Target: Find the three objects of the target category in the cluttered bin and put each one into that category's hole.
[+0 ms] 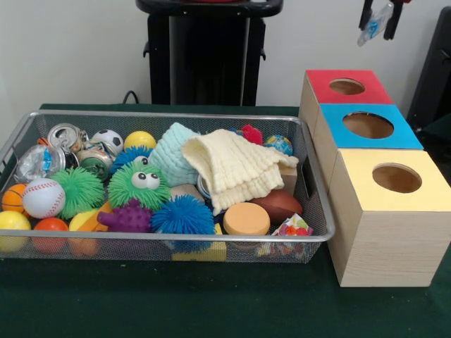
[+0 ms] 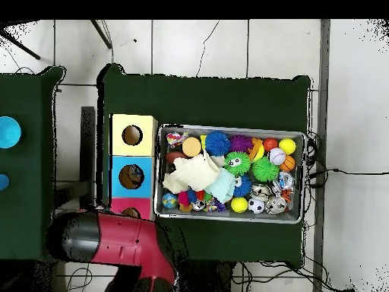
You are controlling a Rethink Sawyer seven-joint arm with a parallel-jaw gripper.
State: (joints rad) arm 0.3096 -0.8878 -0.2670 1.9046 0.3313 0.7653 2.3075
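Observation:
My gripper (image 1: 381, 13) is at the top right of the front view, high above the red box (image 1: 320, 81). It is shut on a small clear crumpled bottle (image 1: 373, 25) that hangs tilted from it. In the overhead view the red arm (image 2: 121, 239) covers the gripper and most of the red box. The wire-mesh bin (image 1: 176, 115) is full of toys and also shows in the overhead view (image 2: 232, 128). A second clear bottle with a blue-and-white label (image 1: 38, 161) lies in the bin's left end, next to the metal cans (image 1: 65, 134). A third bottle does not show.
A blue box (image 1: 409, 138) and a yellow box (image 1: 352, 176) stand in a row with the red one, right of the bin, each with a round hole on top. The bin holds balls, spiky toys, a cream cloth (image 1: 236, 169) and a teal cloth (image 1: 169, 151).

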